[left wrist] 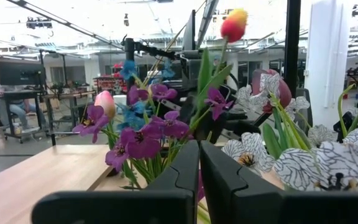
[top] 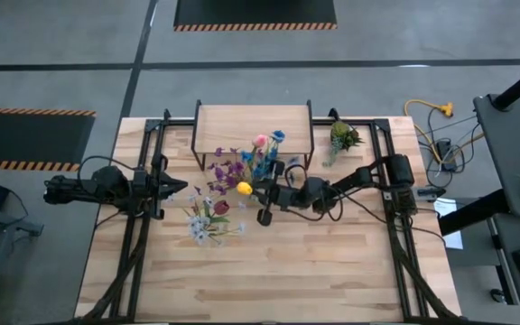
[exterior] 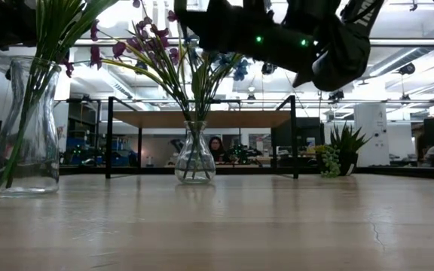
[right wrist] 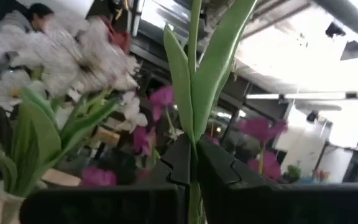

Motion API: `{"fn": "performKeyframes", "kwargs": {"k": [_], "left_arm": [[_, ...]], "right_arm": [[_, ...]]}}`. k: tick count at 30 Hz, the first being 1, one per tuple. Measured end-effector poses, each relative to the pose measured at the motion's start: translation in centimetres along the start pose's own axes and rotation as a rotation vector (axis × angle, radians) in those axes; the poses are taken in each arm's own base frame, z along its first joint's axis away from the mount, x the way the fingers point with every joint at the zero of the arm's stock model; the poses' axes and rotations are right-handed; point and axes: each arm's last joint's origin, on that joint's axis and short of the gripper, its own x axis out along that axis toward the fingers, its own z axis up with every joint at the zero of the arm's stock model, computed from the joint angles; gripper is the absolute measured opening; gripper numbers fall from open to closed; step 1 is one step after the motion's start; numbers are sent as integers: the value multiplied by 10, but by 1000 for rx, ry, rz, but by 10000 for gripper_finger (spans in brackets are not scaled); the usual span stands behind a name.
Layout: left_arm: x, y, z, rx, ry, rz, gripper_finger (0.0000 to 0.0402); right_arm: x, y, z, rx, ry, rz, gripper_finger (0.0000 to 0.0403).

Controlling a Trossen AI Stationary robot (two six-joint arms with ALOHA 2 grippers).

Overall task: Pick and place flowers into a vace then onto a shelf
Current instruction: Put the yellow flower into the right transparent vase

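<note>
The right gripper (top: 262,209) is seen raised above the table's middle, its fingers (right wrist: 219,171) clamped on the green stem of an orange-headed flower (top: 244,189). Just behind it — toward the far edge — a vase (exterior: 195,155) of purple, blue and pink flowers (top: 258,155) is stood in front of the shelf (top: 233,122). Beside it, on the left arm's side, a second vase (exterior: 25,126) with whitish and dark red flowers (top: 208,217) is found. The left gripper (top: 181,188) is held with fingers pressed together and empty, pointing at that bunch. Nearer than both grippers, bare tabletop (top: 278,280) is left open up to the near edge — a leafy sprig (top: 341,137) is kept at the far right corner.
</note>
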Motion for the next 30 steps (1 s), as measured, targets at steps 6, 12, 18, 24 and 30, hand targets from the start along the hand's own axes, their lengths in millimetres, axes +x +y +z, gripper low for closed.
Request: {"fn": "performKeyframes", "kwargs": {"k": [6,12,18,24,30], "left_arm": [[0,0,0,0,1,0,0],[0,0,0,0,1,0,0],[0,0,0,0,1,0,0],[0,0,0,0,0,0,0],[0,0,0,0,0,0,0]], "right_arm": [[0,0,-6,64,44,38,9],[-5,3,-14,76,106,71,9],[-16,6,-20,74,148,86,9],[-24,7,-26,110,186,91,9],[-25,9,-31,133,246,115,9]]}}
